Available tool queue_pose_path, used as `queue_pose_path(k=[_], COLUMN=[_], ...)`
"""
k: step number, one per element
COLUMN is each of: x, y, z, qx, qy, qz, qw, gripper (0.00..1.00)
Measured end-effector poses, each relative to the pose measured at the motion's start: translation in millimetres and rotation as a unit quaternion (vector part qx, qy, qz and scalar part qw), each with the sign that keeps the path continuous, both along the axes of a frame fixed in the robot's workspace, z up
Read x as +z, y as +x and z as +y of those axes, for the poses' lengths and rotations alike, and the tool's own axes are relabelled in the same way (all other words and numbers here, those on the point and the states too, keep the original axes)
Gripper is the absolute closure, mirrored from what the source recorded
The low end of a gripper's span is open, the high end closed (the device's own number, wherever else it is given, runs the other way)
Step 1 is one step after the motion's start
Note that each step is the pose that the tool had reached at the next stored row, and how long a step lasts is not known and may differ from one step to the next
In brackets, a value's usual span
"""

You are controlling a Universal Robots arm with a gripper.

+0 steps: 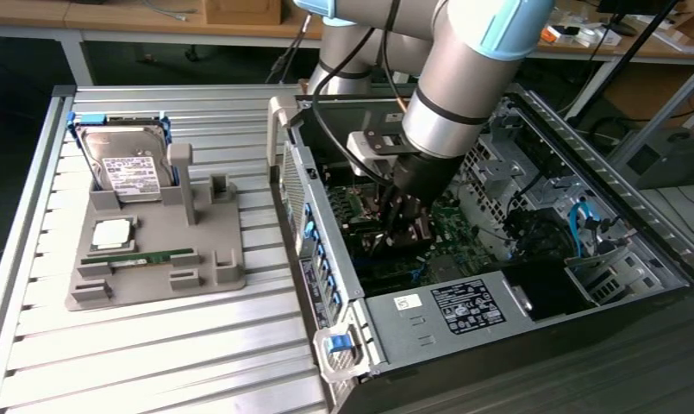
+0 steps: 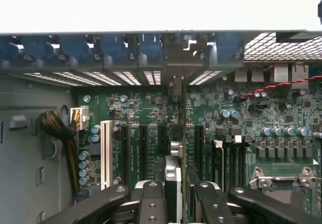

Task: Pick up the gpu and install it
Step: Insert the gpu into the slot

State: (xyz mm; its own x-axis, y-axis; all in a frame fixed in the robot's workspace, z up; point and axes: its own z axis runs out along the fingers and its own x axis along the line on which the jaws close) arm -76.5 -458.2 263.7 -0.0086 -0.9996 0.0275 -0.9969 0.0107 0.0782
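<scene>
One arm, reaching down from above into the open computer case (image 1: 323, 185). I see the gripper (image 1: 402, 217) low inside the case, over the green motherboard (image 2: 141, 108).

Jaws: clamped on the gpu (image 2: 174, 176). In the wrist view the card stands on edge between the two black fingers (image 2: 151, 204), one on each face, with no gap that I can make out.

Gpu position: upright, its thin edge toward the wrist camera, in line with the black expansion slots (image 2: 142, 151). It runs parallel to the white slot (image 2: 105, 153), which lies well off to one side. The card's far end reaches toward the row of blue slot clips (image 2: 75, 48) along the case's rear wall. I cannot tell whether its lower edge is seated in a slot or sits just above one.

Also on the board: a silver processor socket (image 2: 282, 181) near the fingers, and a bundle of dark cables (image 2: 58, 131) by the case wall.

Exterior view's left: a grey parts holder (image 1: 151, 280) on the slatted metal table (image 1: 151, 371), apart from the case. It carries:
- a hard drive (image 1: 134, 168), standing upright with its white label facing out
- a green RAM stick (image 1: 140, 256), lying flat
- a square silver chip (image 1: 113, 231), between the two
</scene>
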Motion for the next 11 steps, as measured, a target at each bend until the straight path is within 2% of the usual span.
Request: queue_pose_path(k=[5, 11], x=[0.9, 6.8], y=[0.0, 0.0], z=[0.4, 0.4], qx=[-0.007, -0.008], qy=[-0.0005, 0.0005], qz=[0.0000, 0.0000], qw=[1.0000, 1.0000], gripper=[0.73, 0.73])
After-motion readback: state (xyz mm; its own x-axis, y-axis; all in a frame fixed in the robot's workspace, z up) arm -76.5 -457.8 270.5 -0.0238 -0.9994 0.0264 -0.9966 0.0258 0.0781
